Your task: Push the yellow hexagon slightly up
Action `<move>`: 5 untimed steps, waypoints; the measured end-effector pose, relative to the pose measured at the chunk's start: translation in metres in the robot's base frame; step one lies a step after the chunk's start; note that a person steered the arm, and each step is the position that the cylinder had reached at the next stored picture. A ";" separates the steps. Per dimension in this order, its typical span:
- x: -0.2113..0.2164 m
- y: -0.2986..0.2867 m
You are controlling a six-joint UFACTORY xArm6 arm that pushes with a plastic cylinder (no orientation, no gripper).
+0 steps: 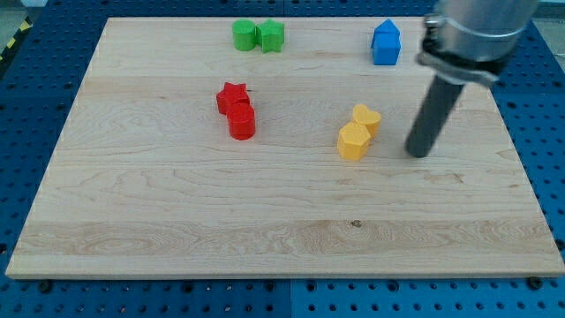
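My tip [419, 154] is resting on the wooden board [177, 212], touching nothing; there are no jaws on this tool, only the bare rod end, standing free. The yellow hexagon [353, 141] is sitting to the view's left of my tip, near but clearly apart, at about the same height in the view. A yellow heart-shaped block [367, 118] is touching the hexagon on its upper-right side, up and to the left of my tip.

Progress, as judged: the push is not yet starting. No contact is being made, and my tip is standing beside the hexagon, not below it. Remaining: getting my tip under the hexagon's lower edge, then a short nudge toward the view's top.

Risk: the heart is lying partly in the hexagon's upward path and is likely to be carried along.
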State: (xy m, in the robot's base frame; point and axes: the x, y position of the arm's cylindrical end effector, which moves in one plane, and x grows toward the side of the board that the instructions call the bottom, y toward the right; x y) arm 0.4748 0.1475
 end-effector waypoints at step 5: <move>0.007 -0.051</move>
State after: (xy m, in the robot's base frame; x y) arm 0.4817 0.0966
